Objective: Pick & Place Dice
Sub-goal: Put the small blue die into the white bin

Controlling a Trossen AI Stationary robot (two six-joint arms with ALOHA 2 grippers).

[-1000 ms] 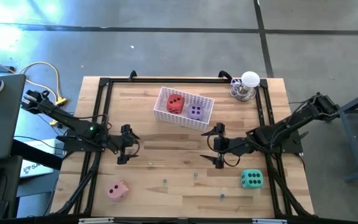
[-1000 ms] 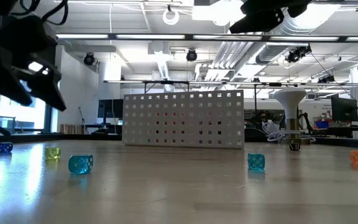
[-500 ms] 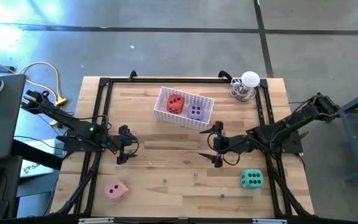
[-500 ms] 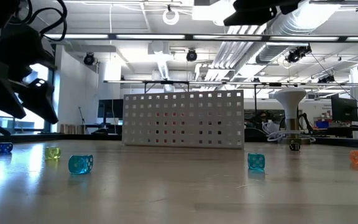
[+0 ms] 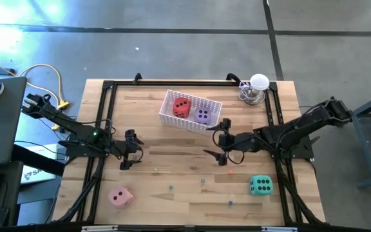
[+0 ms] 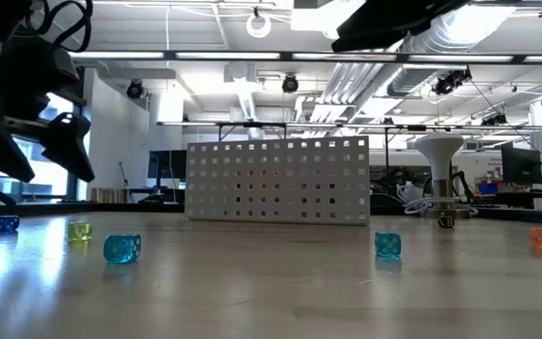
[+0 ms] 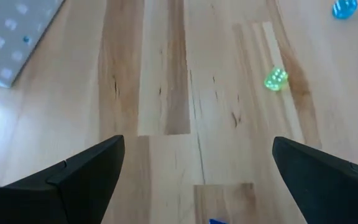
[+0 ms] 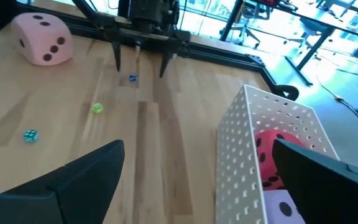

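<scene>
**2 dice in the basket, 2 big ones still out on the table**

The white plastic basket with little square holes (image 5: 190, 111) sits near the far side of the wooden table (image 5: 172, 161). Inside it are 2 big soft dice: the red soft die with dark dots (image 5: 181, 107) and the purple soft die with dark dots (image 5: 202, 116), side by side. So half the job looks done.

The pink soft die with dark dots (image 5: 122, 196) lies near the front edge on the left side. The green soft die with dark dots (image 5: 260, 185) lies near the front edge on the right side. A few tiny see-through dice also lie on the table, like the small yellow-green one (image 7: 276, 79).

The right gripper (image 5: 218, 138) hangs just in front of the basket. Its fingers are spread wide and it holds nothing and touches nothing. The left gripper (image 5: 131, 149) waits over bare wood on the left. It is spread wide too, and empty.

I think the robot is between picks right now. The next move is likely to go for a die that is still out. The right gripper would need to swing toward the green die, come down over it with its fingers on 2 sides, and then squeeze.
</scene>
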